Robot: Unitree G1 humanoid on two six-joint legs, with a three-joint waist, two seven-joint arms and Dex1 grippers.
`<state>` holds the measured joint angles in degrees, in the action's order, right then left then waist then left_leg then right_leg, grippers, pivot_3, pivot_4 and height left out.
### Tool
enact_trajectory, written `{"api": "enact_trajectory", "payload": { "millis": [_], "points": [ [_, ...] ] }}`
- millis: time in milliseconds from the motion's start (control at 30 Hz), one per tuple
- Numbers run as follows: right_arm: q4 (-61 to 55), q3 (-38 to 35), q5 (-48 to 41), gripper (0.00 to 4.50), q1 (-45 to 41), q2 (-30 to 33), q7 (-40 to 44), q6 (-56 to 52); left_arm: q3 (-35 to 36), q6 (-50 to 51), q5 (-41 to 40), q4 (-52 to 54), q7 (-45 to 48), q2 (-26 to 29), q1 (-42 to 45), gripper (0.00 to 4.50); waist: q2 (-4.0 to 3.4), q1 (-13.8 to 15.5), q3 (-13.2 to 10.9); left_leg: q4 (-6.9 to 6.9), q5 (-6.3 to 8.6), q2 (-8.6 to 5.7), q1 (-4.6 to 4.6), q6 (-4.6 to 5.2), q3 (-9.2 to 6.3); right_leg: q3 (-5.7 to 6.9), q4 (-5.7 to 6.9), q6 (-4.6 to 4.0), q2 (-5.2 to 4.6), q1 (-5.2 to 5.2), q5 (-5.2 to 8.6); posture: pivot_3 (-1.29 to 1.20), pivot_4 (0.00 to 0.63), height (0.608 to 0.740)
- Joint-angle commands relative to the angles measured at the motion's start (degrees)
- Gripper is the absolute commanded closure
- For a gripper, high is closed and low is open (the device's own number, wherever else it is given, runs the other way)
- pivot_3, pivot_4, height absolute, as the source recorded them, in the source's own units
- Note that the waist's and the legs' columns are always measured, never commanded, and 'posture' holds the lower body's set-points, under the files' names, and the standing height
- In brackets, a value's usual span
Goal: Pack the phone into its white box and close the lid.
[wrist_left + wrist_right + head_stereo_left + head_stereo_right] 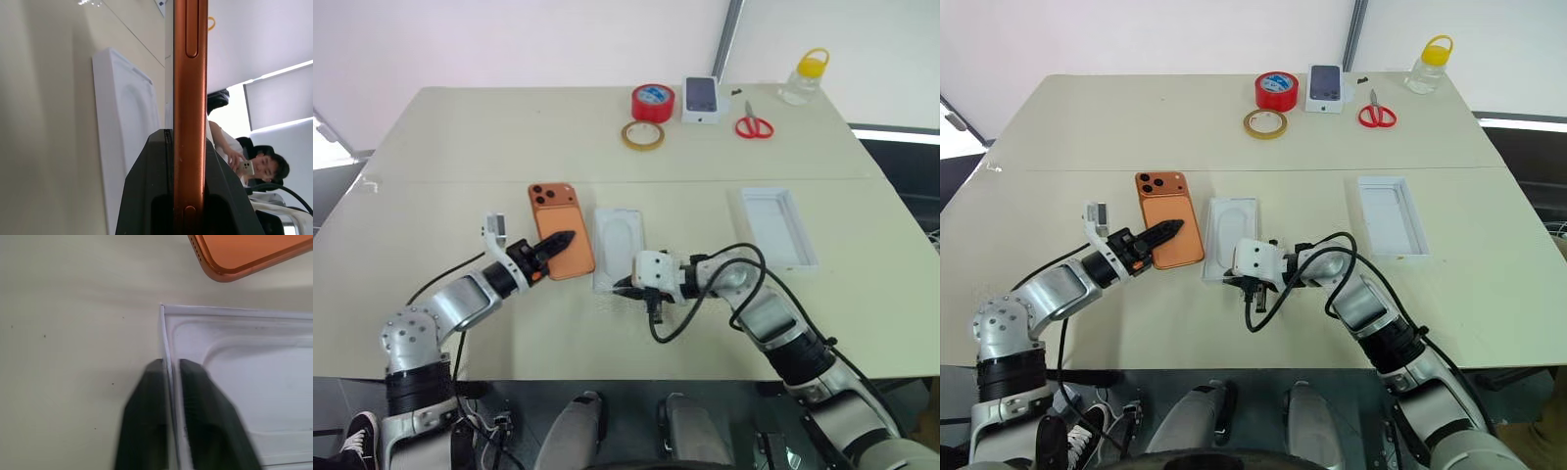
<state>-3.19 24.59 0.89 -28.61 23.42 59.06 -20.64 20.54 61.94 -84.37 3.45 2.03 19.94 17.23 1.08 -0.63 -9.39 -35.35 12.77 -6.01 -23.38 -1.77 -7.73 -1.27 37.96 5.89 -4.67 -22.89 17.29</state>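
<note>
Beige tabletop (460, 147), seen from above. My left gripper (558, 241) is clamped on the orange phone (560, 229), pinching its near edge. My right gripper (170, 382) straddles the rim of the white box (619, 249), which carries an insert with an oval recess; its fingers sit one inside the wall, one outside, closed narrowly on it. The lid (779, 227) lies well apart to the right. To do this well, I judge the box must be steadied while the phone comes over level and square. The left wrist view adds a person behind the table; the head views add tape rolls (652, 102) and scissors (754, 125).
</note>
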Motion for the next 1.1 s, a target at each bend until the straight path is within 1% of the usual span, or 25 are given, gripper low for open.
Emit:
{"api": "enact_trajectory", "payload": {
  "millis": [33,133,167,267,367,433,500,600,700,767,800,833,967,1100],
  "points": [
    [-5.25,-1.58,-4.31,1.93,-0.98,-0.47,1.70,-2.25,-1.95,-0.85,1.75,1.54,2.16,0.21,1.46,4.50,0.00,-0.01,0.00,0.00,0.00,0.00,0.00,0.00,0.00,0.00,0.00,0.00,0.00,0.00,0.00,0.00,0.150,0.740],
    [-8.55,-4.43,-8.60,0.39,-0.60,1.72,4.47,-2.79,-3.54,0.16,3.52,0.32,4.81,1.15,2.00,4.50,0.00,-0.12,0.00,0.01,0.02,0.01,-0.01,0.03,0.01,-0.01,0.01,0.00,0.01,-0.02,0.00,0.00,0.150,0.740],
    [-9.10,-5.61,-9.93,0.03,-0.64,2.51,5.13,-3.16,-3.96,0.40,3.99,-0.09,5.81,1.44,2.24,4.50,0.00,-0.06,0.00,0.01,0.04,0.01,0.00,0.07,0.00,0.00,0.02,0.00,0.01,-0.02,0.00,0.00,0.150,0.740],
    [-7.19,-10.35,-12.76,0.03,-1.74,4.51,4.88,-3.25,-5.34,0.32,6.15,-2.34,8.04,1.50,3.83,4.50,0.00,0.00,0.00,0.00,0.08,0.00,0.00,0.14,0.00,0.01,0.03,0.00,0.01,0.00,0.00,0.00,0.150,0.740],
    [-1.09,-13.64,-11.16,0.03,-2.74,7.87,3.56,0.05,-7.22,-0.06,8.93,-4.83,10.59,0.64,5.90,4.50,0.01,0.10,-0.01,0.00,0.09,-0.01,0.00,0.16,0.00,0.01,0.02,0.00,0.00,0.00,0.00,0.00,0.150,0.740],
    [3.62,-14.56,-9.18,0.03,-3.16,10.16,2.77,3.71,-8.19,-0.16,10.62,-7.01,12.14,-0.25,7.37,4.50,0.01,0.18,-0.01,-0.01,0.08,-0.04,-0.01,0.15,0.01,0.02,0.00,0.00,-0.02,0.02,0.00,0.00,0.150,0.740],
    [6.62,-15.54,-9.29,0.03,-3.14,11.41,2.90,5.82,-9.22,-0.15,12.61,-9.19,13.54,-1.08,8.75,4.50,0.02,0.08,-0.02,-0.01,0.05,-0.05,-0.01,0.11,0.01,0.02,-0.01,0.00,-0.03,0.02,0.00,0.00,0.150,0.740],
    [9.89,-16.78,-9.39,0.03,-2.98,12.05,2.61,9.15,-10.41,0.21,15.02,-10.85,15.50,-2.39,9.93,4.50,0.03,-0.33,-0.02,0.02,-0.01,-0.02,-0.04,0.01,0.05,-0.01,0.00,0.01,-0.01,-0.04,0.00,0.00,0.150,0.740],
    [11.44,-16.50,-8.42,0.03,-2.59,12.47,2.35,11.78,-9.79,1.15,15.55,-12.66,15.72,-3.83,10.45,4.50,0.03,-0.41,-0.03,0.01,-0.01,0.00,-0.04,0.01,0.08,-0.03,0.05,0.01,0.00,-0.08,0.00,0.00,0.150,0.740],
    [12.00,-16.26,-7.88,0.00,-2.46,12.57,2.19,12.67,-9.22,2.38,15.06,-13.18,15.61,-4.73,10.54,3.52,0.03,-0.29,-0.03,-0.01,-0.01,0.00,-0.04,0.01,0.08,-0.03,0.09,0.01,0.01,-0.08,0.00,0.00,0.150,0.740],
    [11.95,-16.22,-7.90,0.00,-2.41,12.44,2.13,12.80,-9.54,2.19,15.97,-12.81,15.48,-4.88,10.39,3.30,0.03,-0.26,-0.03,-0.04,-0.01,0.00,-0.04,0.01,0.07,-0.03,0.11,0.01,0.01,-0.08,0.00,0.00,0.150,0.740],
    [11.77,-16.25,-8.10,0.00,-2.35,12.23,2.12,12.64,-9.91,2.47,16.58,-12.36,15.26,-4.92,10.27,2.85,0.03,-0.24,-0.03,-0.08,-0.01,0.00,-0.04,0.01,0.07,-0.03,0.11,0.01,0.01,-0.07,0.00,0.00,0.150,0.740],
    [11.78,-15.78,-7.77,0.00,-2.23,11.95,1.98,13.07,-10.21,3.08,17.79,-10.26,15.15,-5.30,10.04,0.86,0.02,-0.13,-0.02,-0.12,-0.01,0.00,-0.03,0.01,0.07,-0.03,0.10,0.01,0.00,-0.01,0.00,0.00,0.150,0.740],
    [11.88,-15.21,-7.81,0.00,-2.63,10.84,1.61,13.17,-9.47,4.30,18.68,-9.07,14.08,-4.22,10.73,0.86,0.02,-0.33,-0.02,-0.13,-0.01,0.00,-0.01,0.01,0.07,-0.03,0.12,0.01,0.02,-0.01,0.00,0.00,0.150,0.740]
  ]
}}
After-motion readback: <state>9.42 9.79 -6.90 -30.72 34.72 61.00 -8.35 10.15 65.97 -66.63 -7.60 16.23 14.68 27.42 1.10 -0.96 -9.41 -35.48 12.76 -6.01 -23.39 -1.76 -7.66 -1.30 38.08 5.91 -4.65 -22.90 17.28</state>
